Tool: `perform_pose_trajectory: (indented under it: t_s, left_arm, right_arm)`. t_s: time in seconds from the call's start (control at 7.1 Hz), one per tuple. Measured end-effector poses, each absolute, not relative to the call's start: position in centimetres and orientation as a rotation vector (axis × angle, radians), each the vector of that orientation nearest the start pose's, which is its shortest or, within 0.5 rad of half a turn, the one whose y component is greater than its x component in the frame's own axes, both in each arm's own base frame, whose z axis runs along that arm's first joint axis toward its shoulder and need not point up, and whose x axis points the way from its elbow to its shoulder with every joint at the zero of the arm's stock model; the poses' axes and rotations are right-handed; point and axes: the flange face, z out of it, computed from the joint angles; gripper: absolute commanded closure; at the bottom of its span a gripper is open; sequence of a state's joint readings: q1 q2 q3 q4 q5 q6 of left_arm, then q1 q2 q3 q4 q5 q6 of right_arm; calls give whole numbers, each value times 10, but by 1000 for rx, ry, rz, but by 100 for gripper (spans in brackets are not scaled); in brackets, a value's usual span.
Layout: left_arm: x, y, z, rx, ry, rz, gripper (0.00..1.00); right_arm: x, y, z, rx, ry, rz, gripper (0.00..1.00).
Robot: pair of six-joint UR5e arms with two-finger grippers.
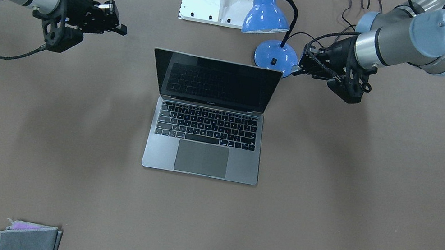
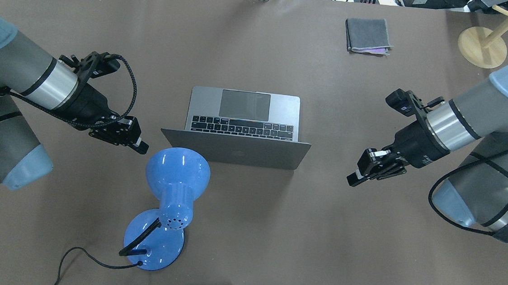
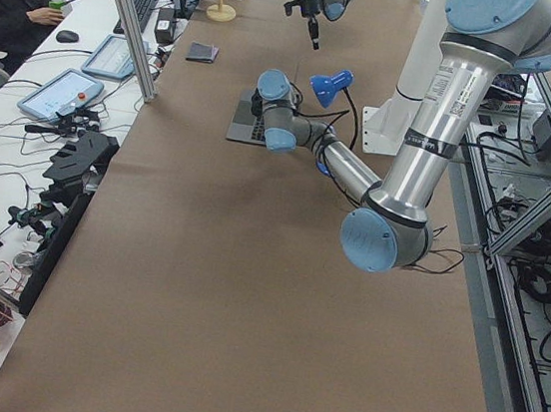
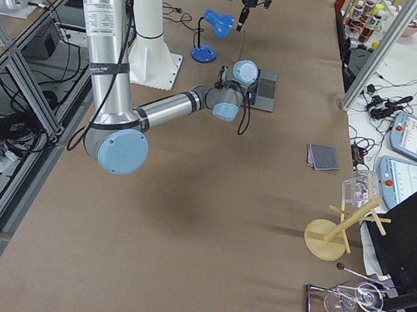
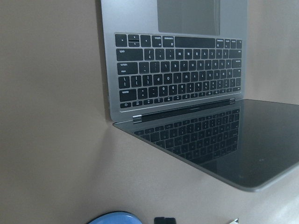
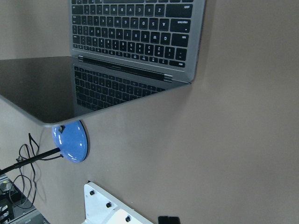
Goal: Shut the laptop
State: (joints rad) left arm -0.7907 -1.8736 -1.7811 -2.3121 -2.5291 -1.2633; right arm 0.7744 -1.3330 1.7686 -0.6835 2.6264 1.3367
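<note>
Left hand [image 2: 141, 146] and right hand [image 2: 352, 180] both look pinched closed and empty, flanking the laptop [image 2: 242, 119], which stands open at the middle of the table [image 2: 244, 259]. I judge the laptop to be stiff, slim metal with fragile glass, so I'd push the lid's top edge, though the base may slide. My wrist views barely show fingertips, and the blue lamp [image 2: 178, 173] crowds the lid.

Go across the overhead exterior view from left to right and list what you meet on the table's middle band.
left gripper → blue desk lamp → laptop → right gripper. The folded grey cloth is left out, as it lies above the middle band.
</note>
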Motion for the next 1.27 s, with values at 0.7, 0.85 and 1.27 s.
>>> perform_pose_trajectory:
  t_s: [0.7, 0.85, 1.27]
  left_arm:
    - [376, -413, 265, -162, 1442, 192, 100]
    - [378, -412, 264, -167, 1444, 194, 100]
    - [379, -411, 264, -171, 1445, 194, 100]
  right_arm:
    - [-362, -389, 303, -203, -1486, -224, 100]
    - [-362, -390, 303, -194, -1486, -222, 100]
    - [-366, -400, 288, -146, -1500, -200, 100]
